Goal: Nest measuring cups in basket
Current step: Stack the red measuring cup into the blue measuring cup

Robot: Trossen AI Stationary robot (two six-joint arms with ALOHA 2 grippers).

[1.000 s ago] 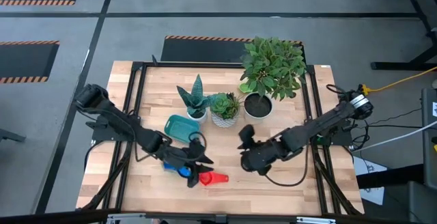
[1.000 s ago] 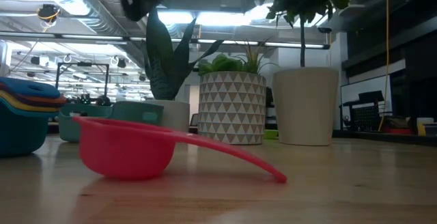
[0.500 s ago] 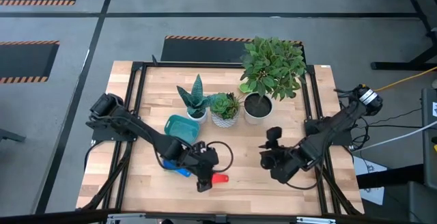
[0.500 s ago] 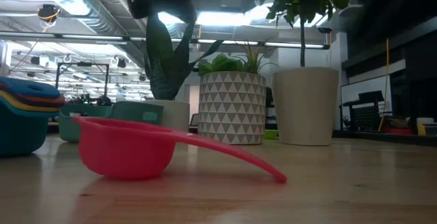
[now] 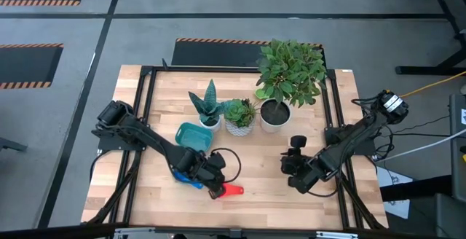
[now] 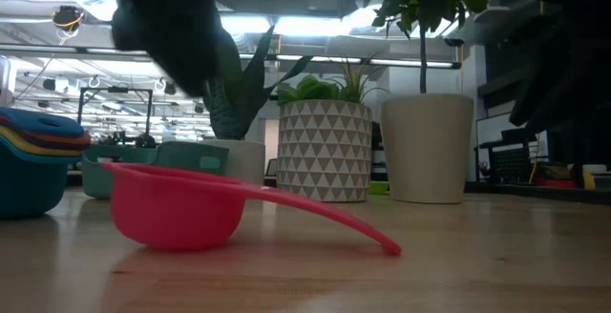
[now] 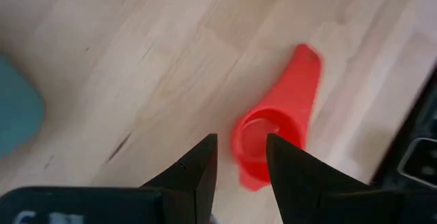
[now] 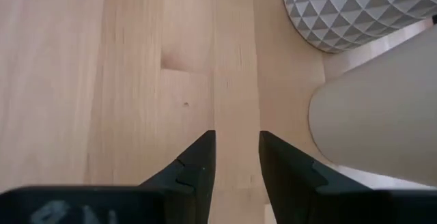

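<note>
1. Since half a second ago the left gripper [image 5: 213, 186] has drawn back a little toward 9 o'clock and now hangs over the bowl end of the red measuring cup [image 5: 227, 190]; in the low view its dark bulk has slid left. The right gripper [image 5: 295, 149] has moved lower, waiting at 4 o'clock on the table [image 5: 291, 195].
2. Left fingers [image 7: 194, 171] stand a narrow gap apart, holding nothing; the red cup [image 7: 276, 130] lies just beyond their tips. The right gripper's fingers [image 8: 198, 159] are likewise slightly parted and empty over bare wood.
3. The red cup rests upright at 6 o'clock, handle pointing toward 3 o'clock. The stacked cups [image 6: 33, 165], blue outermost, sit just beside it toward 9 o'clock; the teal basket [image 5: 193, 135] lies at 10 o'clock from it.
4. Three potted plants [image 5: 240, 115] crowd the centre; bare boards lie open from 3 to 5 o'clock.
</note>
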